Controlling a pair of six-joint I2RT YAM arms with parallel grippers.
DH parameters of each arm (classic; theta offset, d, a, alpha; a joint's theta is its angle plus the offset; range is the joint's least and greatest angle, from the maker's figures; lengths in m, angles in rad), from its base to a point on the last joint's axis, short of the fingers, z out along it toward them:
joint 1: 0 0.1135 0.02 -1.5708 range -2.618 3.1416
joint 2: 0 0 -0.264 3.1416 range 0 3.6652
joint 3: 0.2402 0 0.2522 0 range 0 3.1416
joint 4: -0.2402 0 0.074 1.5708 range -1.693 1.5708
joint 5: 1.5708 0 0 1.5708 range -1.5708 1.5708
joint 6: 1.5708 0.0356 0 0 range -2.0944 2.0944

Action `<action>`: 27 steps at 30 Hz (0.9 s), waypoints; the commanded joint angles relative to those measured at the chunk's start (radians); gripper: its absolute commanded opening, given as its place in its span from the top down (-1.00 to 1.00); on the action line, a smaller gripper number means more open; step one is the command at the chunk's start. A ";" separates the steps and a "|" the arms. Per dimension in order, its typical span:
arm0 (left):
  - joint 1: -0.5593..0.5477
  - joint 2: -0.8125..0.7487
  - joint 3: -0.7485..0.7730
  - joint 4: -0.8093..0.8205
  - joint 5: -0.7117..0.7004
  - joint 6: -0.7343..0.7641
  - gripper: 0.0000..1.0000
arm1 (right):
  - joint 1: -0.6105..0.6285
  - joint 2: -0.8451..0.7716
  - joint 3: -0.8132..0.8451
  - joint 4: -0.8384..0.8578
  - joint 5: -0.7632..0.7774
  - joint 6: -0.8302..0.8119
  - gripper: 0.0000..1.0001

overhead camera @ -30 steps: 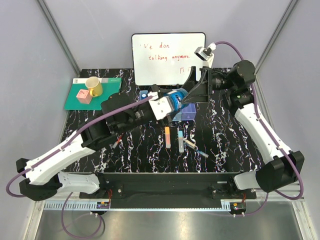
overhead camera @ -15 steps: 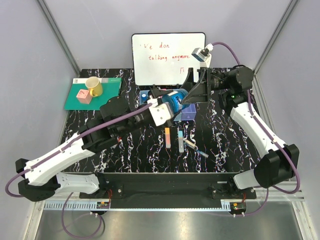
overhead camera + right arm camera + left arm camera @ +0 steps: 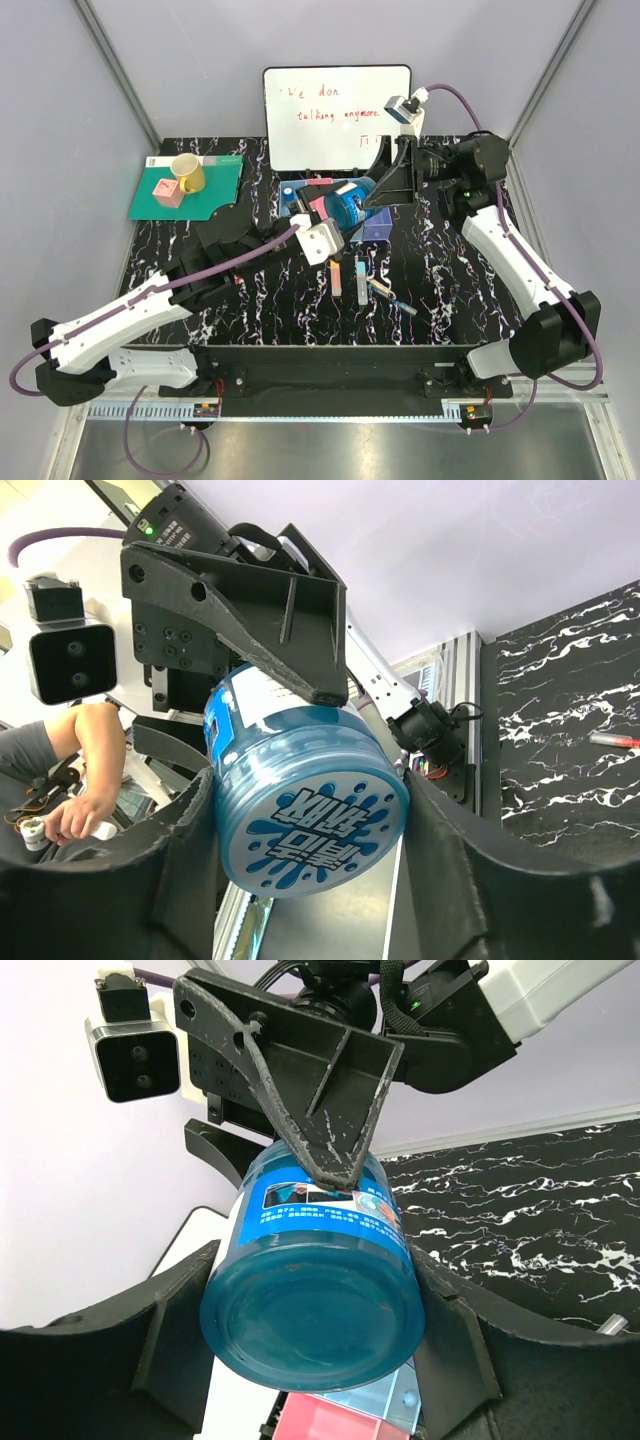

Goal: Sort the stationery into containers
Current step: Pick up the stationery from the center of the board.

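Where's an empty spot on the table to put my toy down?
Roomiest: the bare table between the loose pens and the right arm. A thinner strip runs along the front edge, before the orange marker. Crowded: the bins, where the right claw grips the blue jar.

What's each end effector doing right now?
Left end effector: closed, fingers either side of the blue jar.
Right end effector: closed on the blue jar.

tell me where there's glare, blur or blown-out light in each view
top external: even light, sharp throughout, soft sheen on the metal strip at the bottom. left wrist: blue jar crisp, its label print too small to read. right wrist: upper left washed out by bright light.
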 commanded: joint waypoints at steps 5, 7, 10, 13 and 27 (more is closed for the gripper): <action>-0.008 -0.034 -0.022 0.150 0.020 0.069 1.00 | 0.012 -0.037 0.006 -0.043 0.018 -0.019 1.00; -0.008 -0.039 -0.033 0.147 0.000 0.065 0.93 | 0.012 -0.039 0.006 -0.043 0.015 -0.020 1.00; -0.008 -0.054 -0.064 0.144 -0.020 0.086 0.05 | 0.012 -0.040 0.009 -0.043 0.012 -0.025 1.00; -0.008 -0.070 -0.094 0.122 -0.032 0.100 -0.22 | 0.012 -0.042 0.017 -0.055 0.009 -0.037 1.00; -0.008 -0.105 -0.159 0.113 -0.127 0.160 -0.96 | 0.009 -0.034 0.055 -0.157 -0.003 -0.146 1.00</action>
